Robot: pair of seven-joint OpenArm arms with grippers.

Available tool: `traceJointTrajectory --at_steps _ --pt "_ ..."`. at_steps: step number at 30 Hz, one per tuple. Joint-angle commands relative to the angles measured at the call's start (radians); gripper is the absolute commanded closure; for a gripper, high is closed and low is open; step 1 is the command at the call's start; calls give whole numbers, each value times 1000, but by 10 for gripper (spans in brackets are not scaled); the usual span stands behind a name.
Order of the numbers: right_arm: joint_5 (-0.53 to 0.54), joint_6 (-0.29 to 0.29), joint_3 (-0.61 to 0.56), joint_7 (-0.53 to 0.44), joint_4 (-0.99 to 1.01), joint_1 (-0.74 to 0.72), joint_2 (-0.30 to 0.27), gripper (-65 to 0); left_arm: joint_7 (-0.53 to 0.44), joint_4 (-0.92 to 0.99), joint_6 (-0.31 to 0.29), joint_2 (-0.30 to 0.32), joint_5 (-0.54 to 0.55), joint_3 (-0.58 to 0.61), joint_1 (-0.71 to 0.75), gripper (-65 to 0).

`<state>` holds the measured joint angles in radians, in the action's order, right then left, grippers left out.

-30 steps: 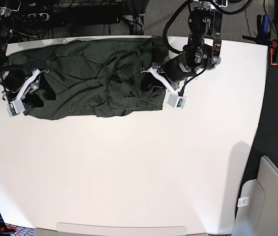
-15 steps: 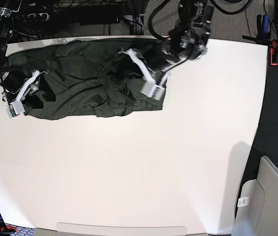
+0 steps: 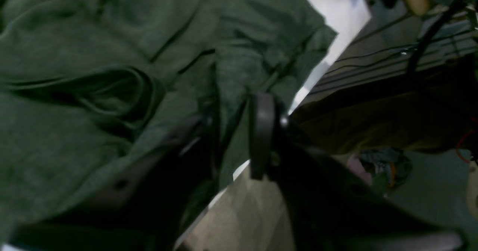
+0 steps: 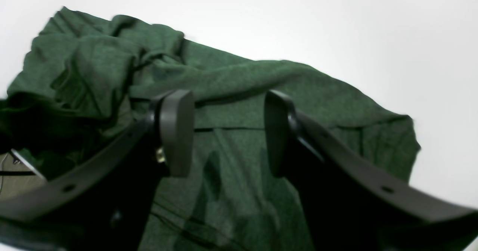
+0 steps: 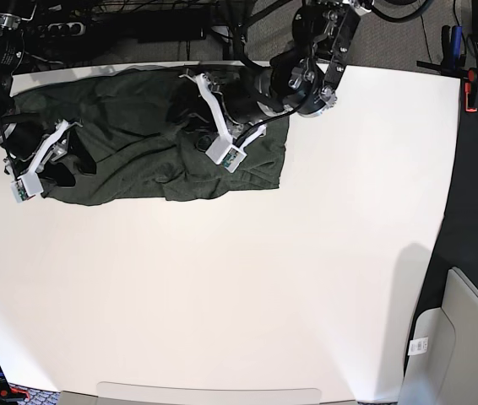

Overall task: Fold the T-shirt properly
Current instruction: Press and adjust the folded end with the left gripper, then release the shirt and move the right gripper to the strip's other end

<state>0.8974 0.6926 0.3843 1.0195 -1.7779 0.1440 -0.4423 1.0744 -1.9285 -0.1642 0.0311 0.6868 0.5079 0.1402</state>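
One T-shirt [image 5: 138, 148] lies on the white table [image 5: 247, 287], spread along the far edge and reaching from near the left end to about the middle. It is dark olive-green, a thin heathered knit with no print, flat in places and rumpled into soft ridges and folds in others; its right end forms a fairly straight edge, while the middle is bunched.

Two arms are over it. At the left of the base view, the right gripper [image 4: 227, 131] hovers over the shirt's left part with its two black pads [image 4: 175, 131] set well apart and nothing between them but open air, the cloth lying flat beneath. Towards the middle, the left gripper [image 3: 233, 131] sits over the bunched part near the table's far edge; its wrist view is blurred, a fold of green fabric stands between its pads, and I cannot tell whether they pinch it
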Motion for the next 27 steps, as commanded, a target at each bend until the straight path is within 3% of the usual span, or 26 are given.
traceJointTrajectory --at_steps 1,7,16,20,23,27 --pt "22 6 11 -23 -13 -11 -17 -276 -12 -16 -8 -10 17 2 -15 -178" --pt "22 6 11 -23 -15 -11 -17 -276 -20 -16 -8 46 14 -48 -27 -265" --pt "22 6 11 -23 -17 -8 -20 -276 -21 -15 -8 135 15 -314 -20 -277" --pt "22 6 17 -23 -18 -10 -26 -276 -20 57 -7 161 15 -369 -18 -328" --pt "22 6 68 -12 -18 -2 -28 -276 -20 96 -7 169 17 -397 -18 -334" --pt "22 6 196 91 -18 -7 -23 -276 -20 119 -7 169 17 -404 -14 -334"
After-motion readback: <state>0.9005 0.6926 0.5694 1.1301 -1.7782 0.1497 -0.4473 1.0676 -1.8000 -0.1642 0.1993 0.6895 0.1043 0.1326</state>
